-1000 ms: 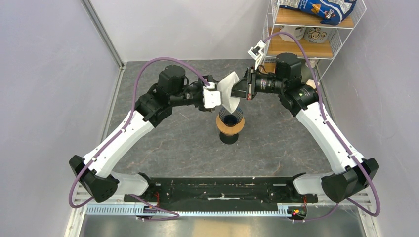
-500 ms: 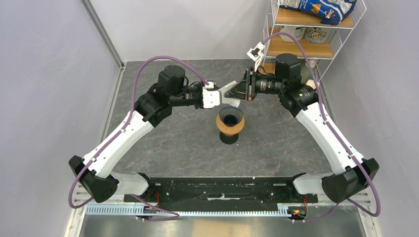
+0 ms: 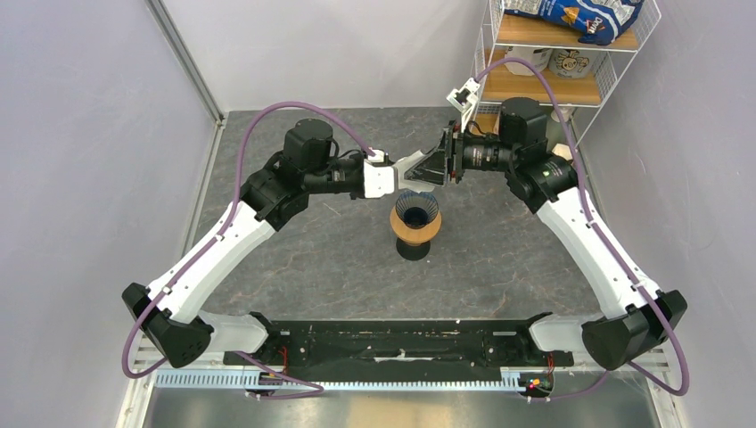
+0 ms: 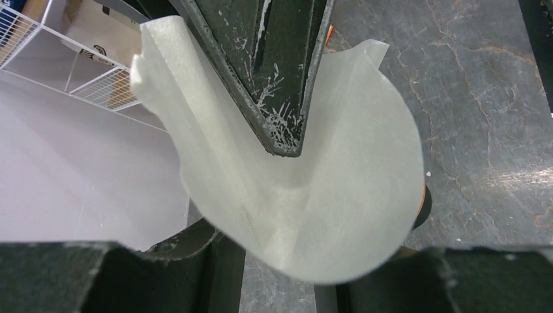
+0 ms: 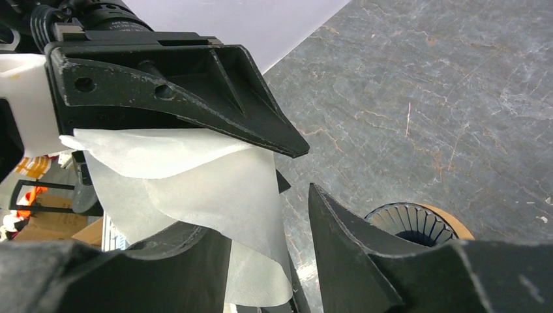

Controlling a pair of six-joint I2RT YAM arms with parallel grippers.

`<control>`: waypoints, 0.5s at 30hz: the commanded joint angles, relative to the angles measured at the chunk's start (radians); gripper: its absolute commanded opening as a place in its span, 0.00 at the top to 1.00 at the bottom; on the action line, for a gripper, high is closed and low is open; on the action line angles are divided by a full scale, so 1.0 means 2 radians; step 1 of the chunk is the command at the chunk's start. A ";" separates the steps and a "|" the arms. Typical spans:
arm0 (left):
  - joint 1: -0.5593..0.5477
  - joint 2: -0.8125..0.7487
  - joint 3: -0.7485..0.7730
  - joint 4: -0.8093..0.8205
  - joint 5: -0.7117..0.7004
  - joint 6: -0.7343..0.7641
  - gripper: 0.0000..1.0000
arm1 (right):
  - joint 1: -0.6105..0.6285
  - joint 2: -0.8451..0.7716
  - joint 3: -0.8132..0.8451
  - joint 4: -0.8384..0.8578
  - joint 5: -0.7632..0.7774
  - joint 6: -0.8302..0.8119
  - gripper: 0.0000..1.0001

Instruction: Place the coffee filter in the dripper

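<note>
Filter point(image 3: 413, 166) has tipped from upright to flatter over dripper point(image 3: 416, 214) – L gripper point(image 3: 398, 172) pinching it, R gripper point(image 3: 433, 167) grip unclear – not seated yet.

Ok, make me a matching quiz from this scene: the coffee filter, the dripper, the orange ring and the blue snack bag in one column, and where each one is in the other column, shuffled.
Things
1. coffee filter
2. dripper
3. orange ring
4. blue snack bag

Places
A. on the top shelf
B. held up in the air
C. directly under the blue cone
D. sitting mouth-up on the orange ring

Pairs: 1-B, 2-D, 3-C, 4-A
</note>
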 commanded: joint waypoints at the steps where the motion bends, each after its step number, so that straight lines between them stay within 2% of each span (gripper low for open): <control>1: -0.002 -0.010 0.007 -0.010 0.025 -0.014 0.56 | 0.003 -0.020 0.019 0.009 -0.020 -0.031 0.47; 15: -0.002 0.002 0.021 -0.034 0.040 -0.017 0.57 | 0.006 -0.018 0.046 -0.027 -0.033 -0.112 0.42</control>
